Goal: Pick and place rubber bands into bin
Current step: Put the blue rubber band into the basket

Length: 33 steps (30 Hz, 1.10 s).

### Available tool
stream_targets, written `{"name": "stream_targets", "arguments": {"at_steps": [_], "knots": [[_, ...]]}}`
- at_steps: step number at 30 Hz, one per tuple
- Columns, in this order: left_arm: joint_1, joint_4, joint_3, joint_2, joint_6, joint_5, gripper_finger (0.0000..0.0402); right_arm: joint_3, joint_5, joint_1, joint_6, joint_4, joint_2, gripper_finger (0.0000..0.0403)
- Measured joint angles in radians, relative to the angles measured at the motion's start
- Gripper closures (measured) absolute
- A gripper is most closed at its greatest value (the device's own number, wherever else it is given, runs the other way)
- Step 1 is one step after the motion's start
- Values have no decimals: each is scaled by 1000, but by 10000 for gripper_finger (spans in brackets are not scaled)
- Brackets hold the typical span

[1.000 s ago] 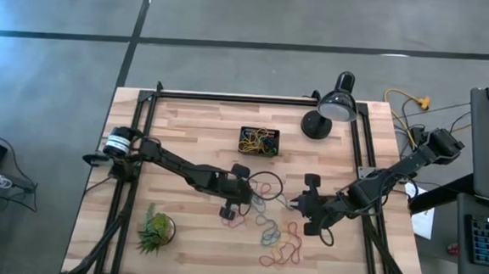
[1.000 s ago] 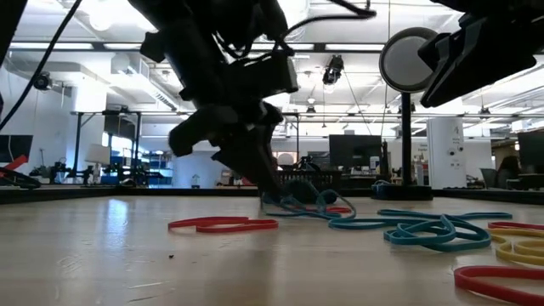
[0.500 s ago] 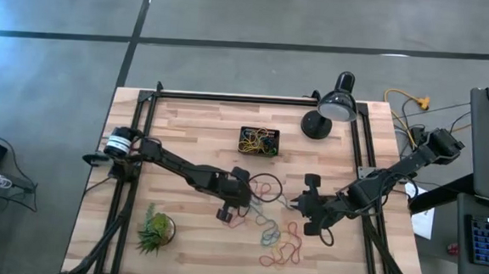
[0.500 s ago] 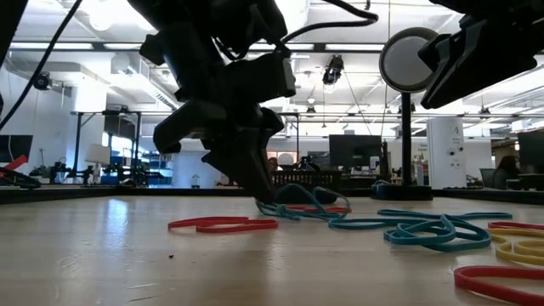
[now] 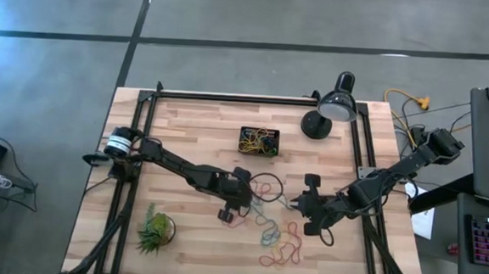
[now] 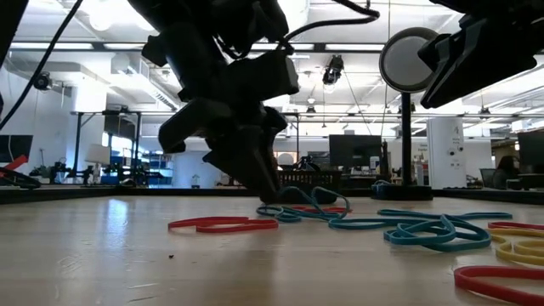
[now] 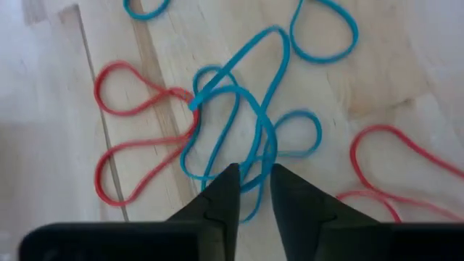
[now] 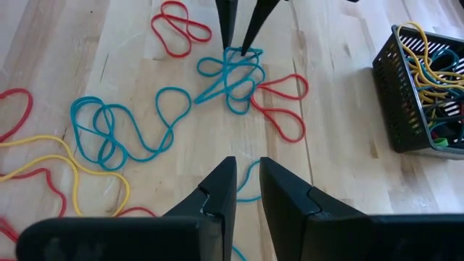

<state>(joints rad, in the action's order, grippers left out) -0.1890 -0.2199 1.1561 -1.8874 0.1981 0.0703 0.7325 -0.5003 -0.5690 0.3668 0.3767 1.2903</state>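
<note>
Wooden worktop carries loose rubber bands mid-table; bin, well apart, holds several. Left gripper, slightly parted, straddles the blue tangle, nothing gripped. Advise closing on one strand, lifting straight. Right gripper waits near, narrowly parted, empty. The right wrist view best shows the bin's contents; the low view shows fingertips at the surface

No text, label, brand, number or sign can be read in any view.
</note>
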Motion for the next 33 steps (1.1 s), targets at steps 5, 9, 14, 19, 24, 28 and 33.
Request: {"name": "stream_targets", "arguments": {"at_steps": [5, 9, 14, 19, 24, 28, 33], "knots": [[0, 42, 1, 0, -1, 0, 317, 0, 0, 0, 0, 0, 0, 346], [0, 57, 1, -8, -2, 0, 315, 0, 0, 0, 0, 0, 0, 346], [1, 62, 2, -24, -1, -12, 315, 0, 0, 0, 0, -1, 0, 346], [2, 85, 1, -33, -1, -10, 335, -2, 0, 0, 0, -2, 0, 346], [5, 86, 1, -33, 0, -8, 392, -3, 0, 0, 0, -2, -1, 346], [4, 85, 3, -31, 0, 29, 396, -3, 0, 0, 0, -1, -1, 346], [5, 82, 5, -24, 0, 95, 400, -6, 0, 0, -1, 0, -1, 346]]}}
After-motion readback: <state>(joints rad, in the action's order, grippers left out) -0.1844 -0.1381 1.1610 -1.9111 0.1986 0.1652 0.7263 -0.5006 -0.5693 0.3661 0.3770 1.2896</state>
